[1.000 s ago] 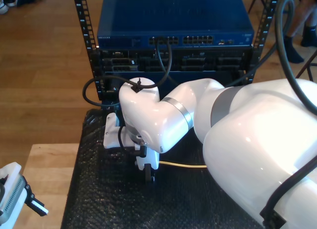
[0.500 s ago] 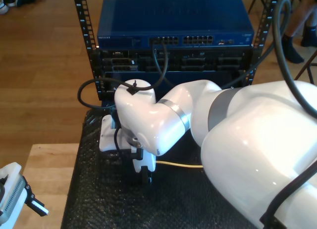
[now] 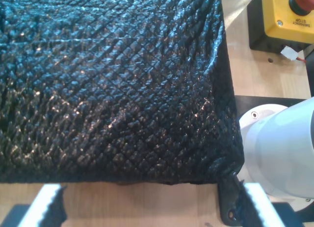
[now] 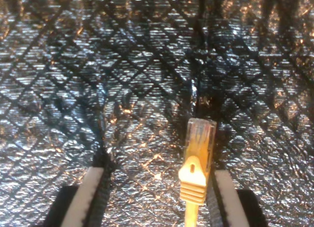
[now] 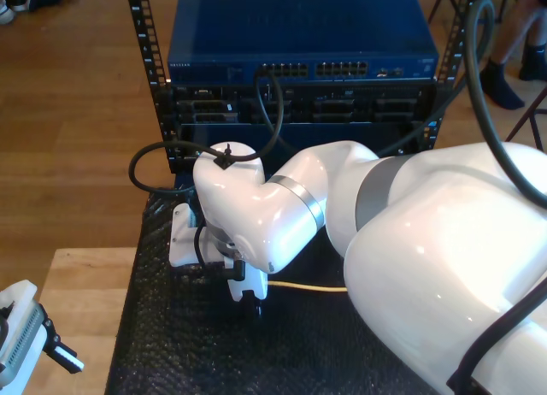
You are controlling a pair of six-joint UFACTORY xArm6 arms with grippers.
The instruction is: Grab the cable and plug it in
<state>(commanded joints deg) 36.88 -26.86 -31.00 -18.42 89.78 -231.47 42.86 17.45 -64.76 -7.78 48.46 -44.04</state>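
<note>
The yellow cable (image 5: 309, 286) lies on the black mat (image 5: 171, 352), running toward the exterior view's right under the big white arm. Its clear plug (image 4: 200, 133) with a yellow boot rests on the mat between the fingers of my second gripper (image 4: 157, 200). That gripper is open and low over the mat, and the plug sits close beside one white pad (image 4: 226, 197). In the exterior view my second gripper (image 5: 249, 303) points down at the cable's end. My first gripper (image 3: 152, 212) is open and holds nothing, hovering at the mat's edge; it shows at the exterior view's lower left (image 5: 58, 354).
A rack stands behind the mat with a blue network switch (image 5: 299, 36) and its row of ports (image 5: 316, 70). Black arm cables (image 5: 154, 168) loop in front of it. A yellow emergency-stop box (image 3: 287, 15) and an arm base (image 3: 282, 148) stand beside the mat on the wooden table (image 5: 81, 284).
My second arm has shifted toward the exterior view's left and slightly lower, keeping its gripper over the cable's end. The first gripper has not moved.
</note>
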